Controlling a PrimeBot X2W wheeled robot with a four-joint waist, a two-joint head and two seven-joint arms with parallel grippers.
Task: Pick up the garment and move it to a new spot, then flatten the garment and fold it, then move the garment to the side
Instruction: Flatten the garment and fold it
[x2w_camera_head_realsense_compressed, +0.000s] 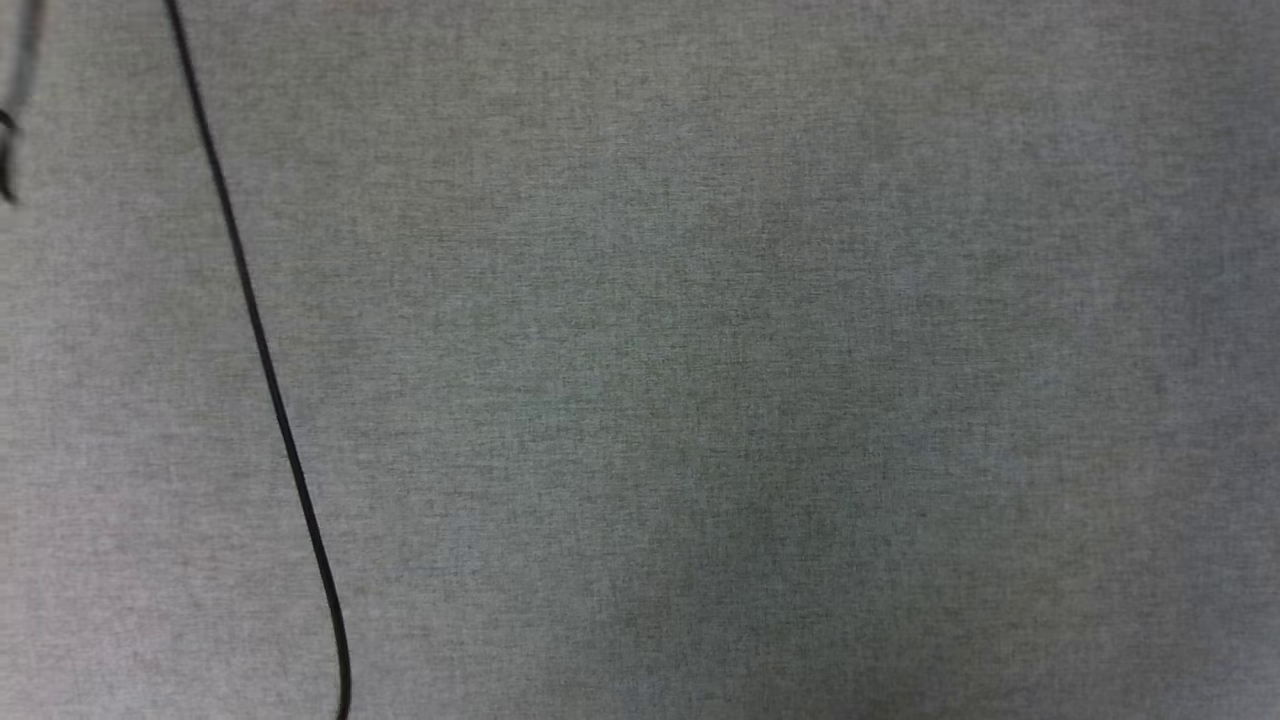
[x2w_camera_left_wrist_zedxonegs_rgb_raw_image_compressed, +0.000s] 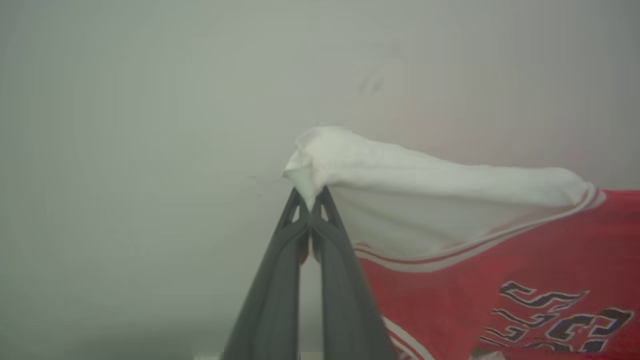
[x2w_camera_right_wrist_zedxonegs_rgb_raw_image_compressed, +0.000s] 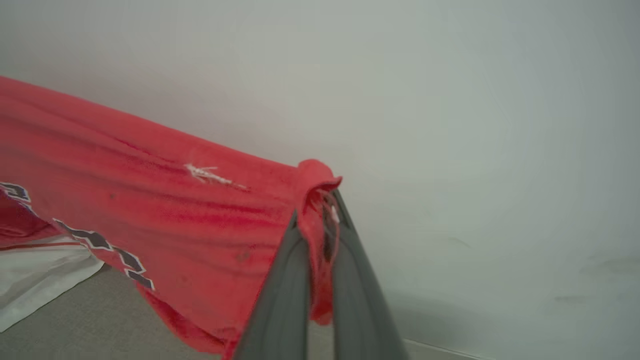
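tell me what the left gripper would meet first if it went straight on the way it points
The garment, its white fabric pinched in the left gripper, bunches just past its tips; beyond, a pale blurred surface, depth unclear.

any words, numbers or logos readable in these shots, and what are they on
Nothing reads for certain.
Black white-outlined characters on the red garment, left wrist view: too slanted and cropped to read.
Same characters in the right wrist view: only fragments, unreadable.
Grey surface in the head view: no text.
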